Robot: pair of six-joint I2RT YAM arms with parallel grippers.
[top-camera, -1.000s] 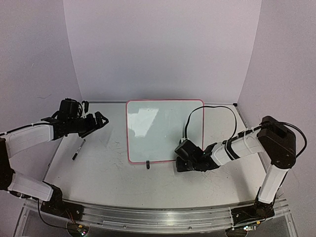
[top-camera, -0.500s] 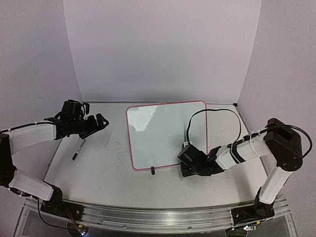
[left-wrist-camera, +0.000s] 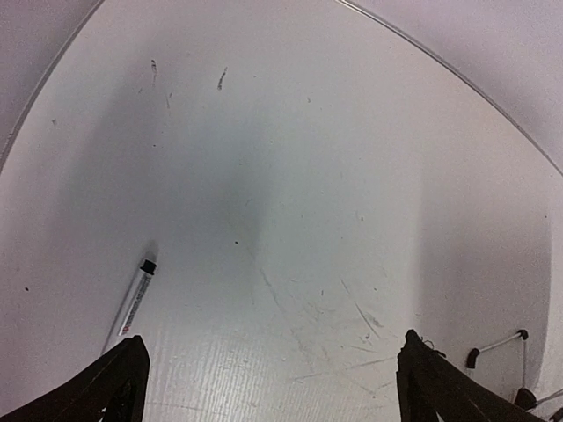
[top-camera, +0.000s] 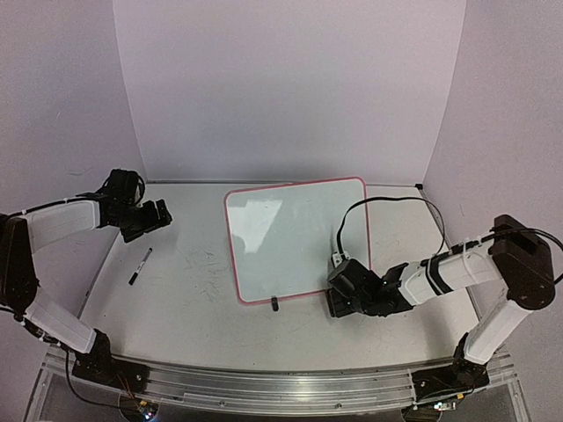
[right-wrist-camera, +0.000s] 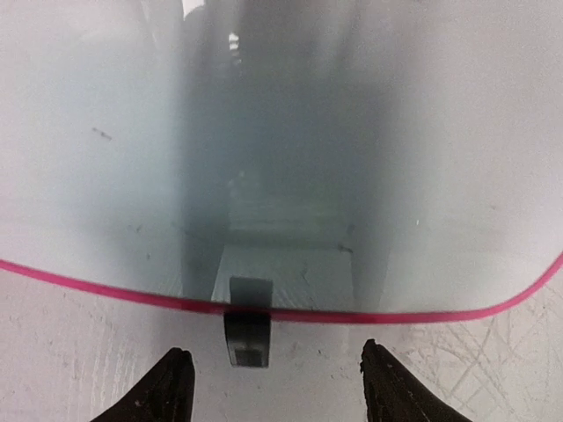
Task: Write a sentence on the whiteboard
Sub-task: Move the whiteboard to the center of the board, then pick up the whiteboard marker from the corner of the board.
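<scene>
The whiteboard (top-camera: 295,233), white with a thin pink rim, lies flat in the middle of the table, slightly turned. One black clip foot (top-camera: 274,304) sticks out of its near edge. My right gripper (top-camera: 333,302) sits low at the board's near right corner and is open. In the right wrist view its fingertips (right-wrist-camera: 176,387) stand wide apart, short of the pink rim (right-wrist-camera: 106,287), and the other clip foot (right-wrist-camera: 248,334) lies just ahead between them, untouched. A marker (top-camera: 139,265) lies on the table at the left. My left gripper (top-camera: 160,214) hovers open above and behind the marker (left-wrist-camera: 134,303).
The tabletop (top-camera: 193,308) is white and scuffed, with a metal rail along its near edge. Purple walls close in the back and both sides. A black cable (top-camera: 387,200) loops from the right arm over the board's right side.
The right gripper has opened and let go at the board's near edge, after the board slid nearer and turned a little. The left arm drew back toward the left wall.
</scene>
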